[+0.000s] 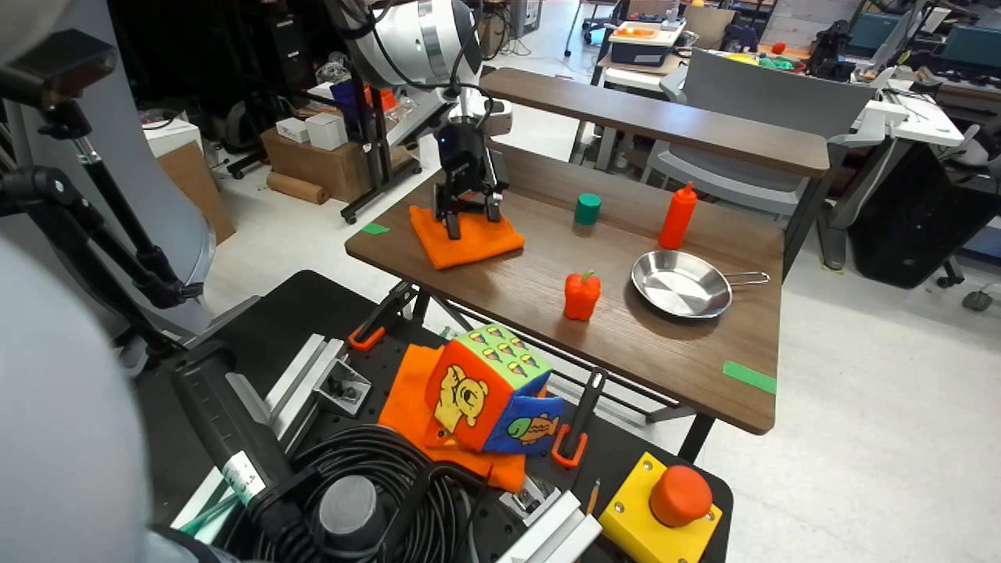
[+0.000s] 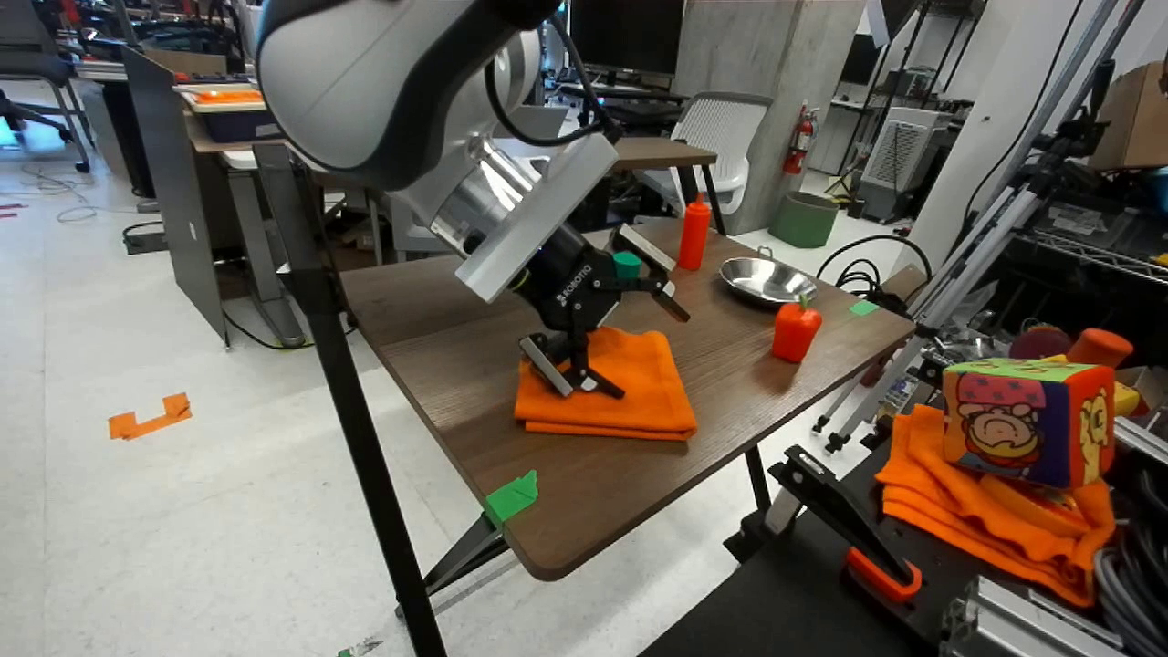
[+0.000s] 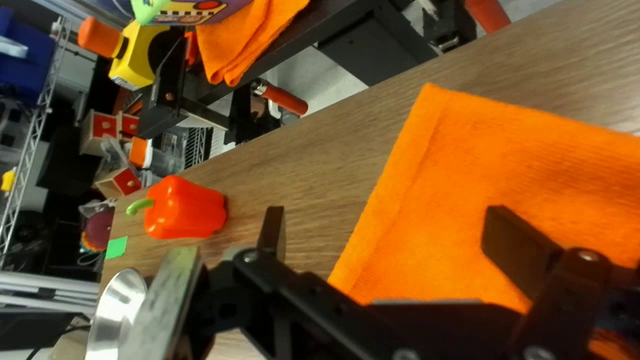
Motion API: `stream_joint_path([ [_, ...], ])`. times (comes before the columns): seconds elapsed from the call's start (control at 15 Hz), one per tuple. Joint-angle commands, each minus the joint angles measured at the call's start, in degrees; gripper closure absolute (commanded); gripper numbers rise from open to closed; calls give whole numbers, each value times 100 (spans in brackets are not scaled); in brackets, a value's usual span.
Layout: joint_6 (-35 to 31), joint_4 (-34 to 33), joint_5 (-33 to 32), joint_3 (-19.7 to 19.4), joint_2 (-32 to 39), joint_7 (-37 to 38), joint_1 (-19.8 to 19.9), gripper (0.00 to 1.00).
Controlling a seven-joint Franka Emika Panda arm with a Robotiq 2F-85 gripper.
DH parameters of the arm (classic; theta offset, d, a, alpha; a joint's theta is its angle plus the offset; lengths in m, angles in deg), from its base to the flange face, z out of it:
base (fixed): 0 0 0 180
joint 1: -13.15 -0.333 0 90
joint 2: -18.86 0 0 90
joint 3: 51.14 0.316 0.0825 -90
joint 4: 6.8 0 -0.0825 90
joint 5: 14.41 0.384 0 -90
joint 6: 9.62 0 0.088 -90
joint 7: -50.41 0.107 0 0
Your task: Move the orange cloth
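Note:
The orange cloth lies flat and folded on the brown table near one end, in both exterior views, the orange cloth [image 1: 477, 246] and the same orange cloth [image 2: 648, 388]. It fills much of the right side of the wrist view as bright orange cloth [image 3: 450, 185]. My gripper [image 1: 473, 217] is over the cloth, tilted, with its fingers wide apart; the gripper [image 2: 650, 351] holds nothing. In the wrist view the gripper [image 3: 385, 220] has one finger over the cloth and one over bare wood beyond its edge. I cannot tell whether a finger touches the cloth.
The table [image 1: 508, 293] also bears a green cylinder [image 1: 587, 209], a red bottle [image 1: 678, 219], a metal pan [image 1: 680, 285] and a red pepper [image 1: 582, 297]. A black cart [image 2: 730, 602] beside it carries another orange cloth [image 2: 949, 520] under a patterned cube [image 2: 1027, 424].

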Motion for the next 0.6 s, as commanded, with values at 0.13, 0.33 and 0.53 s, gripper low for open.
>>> stream_joint_path([
  [0.13, -344, 784, -705, 14, -944, -406, -244, 0],
  [0.33, -495, 1153, -278, 162, -1620, -111, -116, 0],
  [0.53, -431, 1421, 142, 115, -2126, 185, -13, 0],
])
